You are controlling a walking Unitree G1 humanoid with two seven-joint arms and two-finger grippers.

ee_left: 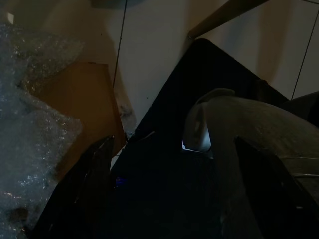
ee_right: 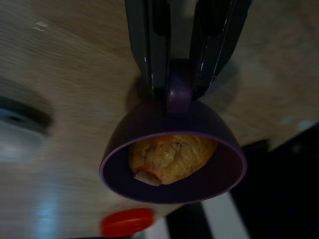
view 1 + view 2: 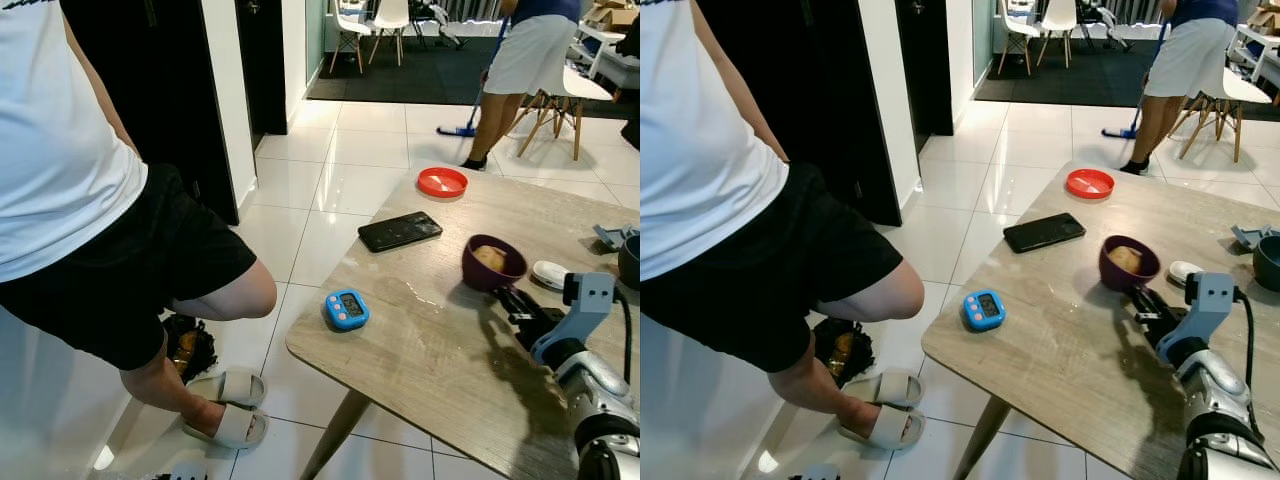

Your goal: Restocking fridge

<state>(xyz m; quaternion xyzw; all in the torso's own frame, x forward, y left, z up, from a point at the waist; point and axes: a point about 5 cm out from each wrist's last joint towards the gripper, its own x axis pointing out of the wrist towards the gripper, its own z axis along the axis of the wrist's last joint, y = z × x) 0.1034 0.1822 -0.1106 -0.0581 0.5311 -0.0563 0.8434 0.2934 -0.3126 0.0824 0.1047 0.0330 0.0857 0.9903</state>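
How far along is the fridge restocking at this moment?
Early. Nothing looks put away yet. In hand: the right gripper is shut on the handle tab of the purple bowl, which holds a food item and stands on the table. Left: lifting it and carrying it to a fridge.

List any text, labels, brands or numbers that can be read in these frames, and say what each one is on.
No text can be read.
Blue timer on the table: its small screen shows dark marks, too small to read.
Black phone: screen dark, nothing on it.
Purple bowl, held at its handle by the right pincer: no marking visible.
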